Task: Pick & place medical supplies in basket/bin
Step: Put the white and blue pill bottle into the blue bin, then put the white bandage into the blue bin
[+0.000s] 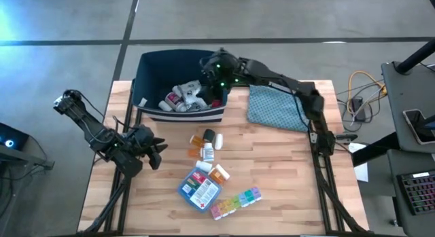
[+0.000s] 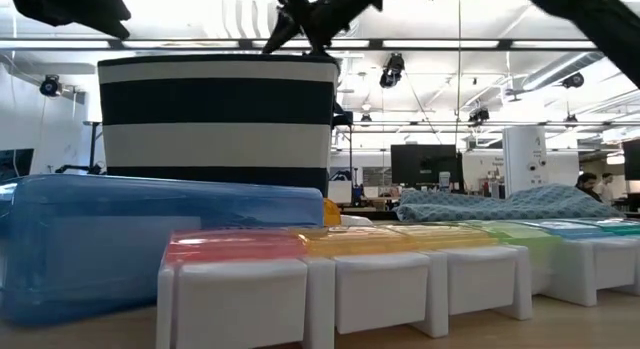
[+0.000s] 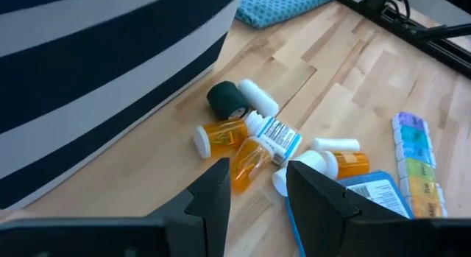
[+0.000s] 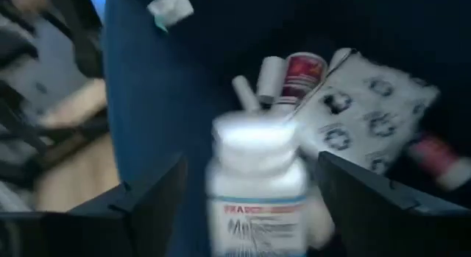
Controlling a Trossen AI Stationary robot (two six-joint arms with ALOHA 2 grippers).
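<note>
I have the right end effector [image 1: 216, 73] hanging over the bin [image 1: 151, 66], above its near-right corner, with its fingers spread wide. In the right wrist view a white pill bottle [image 4: 257, 185] sits between those spread fingers, cap away from the wrist and long axis running straight out ahead; neither finger looks to be touching it, so I judge it let go and on its way down, though blur keeps me from being sure. Directly beyond and below it lie the supplies already in the bin, a patterned white packet [image 4: 368, 113] and a red-capped tube [image 4: 302, 73] among them.

The left end effector [image 1: 151, 147] waits well above the table with its fingers together, holding nothing. The loose supplies lie just ahead of it: an orange bottle [image 3: 221, 135], a dark bandage roll [image 3: 227, 99], and the rainbow pill organizer [image 3: 414, 163] farther out. That pile is nearer to the left arm than the right
</note>
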